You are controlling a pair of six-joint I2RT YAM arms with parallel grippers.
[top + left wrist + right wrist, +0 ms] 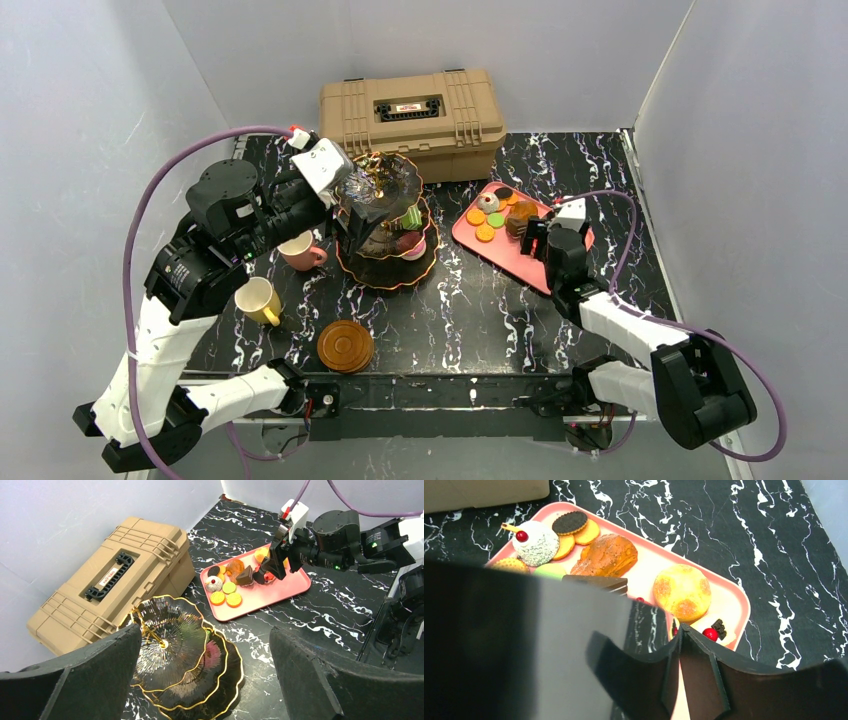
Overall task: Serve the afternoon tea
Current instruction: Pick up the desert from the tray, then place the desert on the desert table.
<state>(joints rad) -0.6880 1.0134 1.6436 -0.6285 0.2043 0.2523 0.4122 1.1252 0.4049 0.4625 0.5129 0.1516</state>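
The three-tier black stand [385,262] with gold rims stands mid-table and holds a green pastry [411,217] and a pink one [413,244] on its lower tiers. My left gripper [352,195] hovers over its top tier, open and empty; in the left wrist view the stand [172,655] lies between the wide-apart fingers [90,680]. The pink tray [505,255] carries several pastries and macarons [606,555]. My right gripper [680,629] is shut, its tips together just over a small cherry-topped pastry [716,630] on the tray [729,597].
A tan toolbox [410,108] stands behind the stand. A pink cup [300,250], a yellow cup [258,300] and stacked round brown saucers [345,345] sit left and front of the stand. Grey walls close in on the table's sides.
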